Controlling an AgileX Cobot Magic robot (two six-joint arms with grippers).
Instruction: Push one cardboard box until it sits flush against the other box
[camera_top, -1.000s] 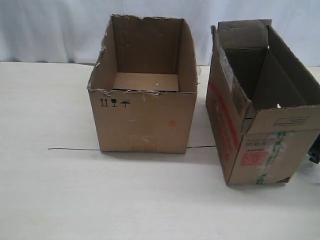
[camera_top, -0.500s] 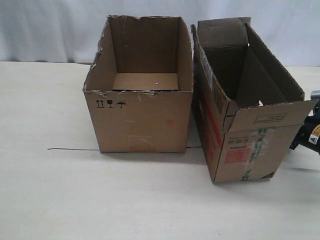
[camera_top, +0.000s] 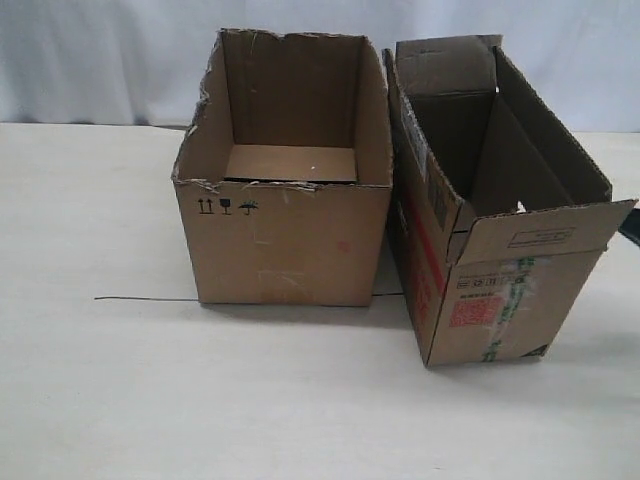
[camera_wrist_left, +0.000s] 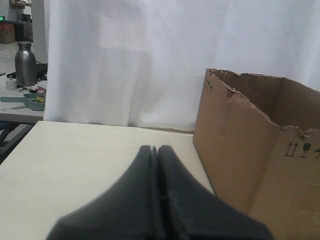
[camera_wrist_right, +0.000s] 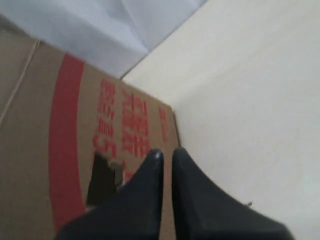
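Right claw (camera_wrist_right: 166, 151), tips pinched together, sits nearer: cardboard box (camera_top: 505, 285) lies at its 9 o'clock, long axis 12-to-6, front corner splayed off the other box (camera_top: 290, 245).

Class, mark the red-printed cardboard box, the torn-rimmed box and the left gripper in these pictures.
cardboard box (camera_top: 545, 290), exterior view, front face.
torn-rimmed box (camera_top: 290, 240), exterior view, plain front face.
left gripper (camera_wrist_left: 156, 148), left wrist view, between its closed fingertips.
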